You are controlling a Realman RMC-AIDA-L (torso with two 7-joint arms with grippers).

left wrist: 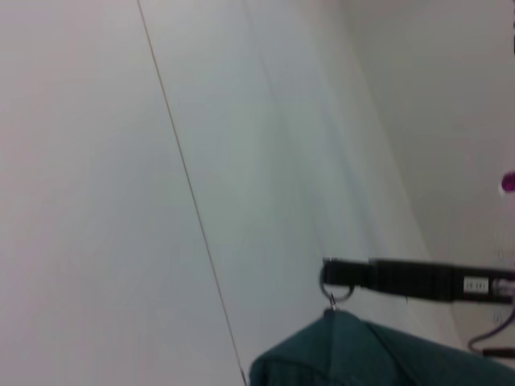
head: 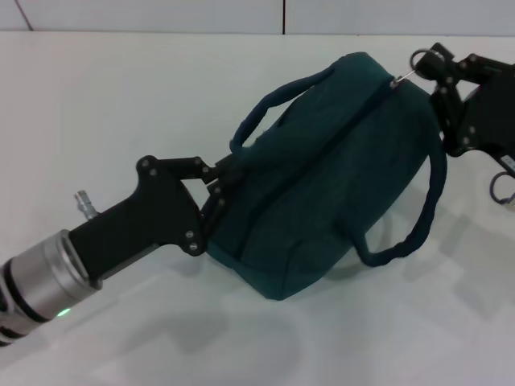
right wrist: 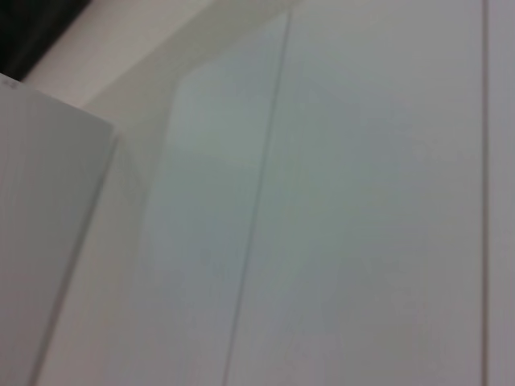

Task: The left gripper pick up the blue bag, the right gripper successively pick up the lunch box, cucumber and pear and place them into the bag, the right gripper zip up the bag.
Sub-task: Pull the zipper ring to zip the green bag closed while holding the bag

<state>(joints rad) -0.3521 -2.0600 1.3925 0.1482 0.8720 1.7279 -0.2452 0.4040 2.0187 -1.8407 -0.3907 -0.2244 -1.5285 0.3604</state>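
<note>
Blue bag at the centre of the head view, held upright over the white worktop, long axis running from the near left up toward the far right, teal-dark fabric bulging as if filled. Zip line closed along the whole visible top seam, ending at the far-right end of the bag, where a small metal zip pull ring sticks out. Two dark carry handles — one looping off the near side of the bag down toward the worktop, the other arching over the far side. Left gripper at the bag's near-left end, jaws pinched shut on the fabric of that end, black body and silver wrist trailing away toward the near left corner. Right gripper at the bag's far-right end, just beside the zip pull ring, jaws narrowed around the pull, though actual contact too small to confirm. Same pairing in the left wrist view — the right gripper a thin black bar reaching in just above the bag's top corner, a metal ring hanging between them. Right wrist view filled with pale wall panels only, nothing of the bag. Lunch box, cucumber and pear nowhere outside the bag.
</note>
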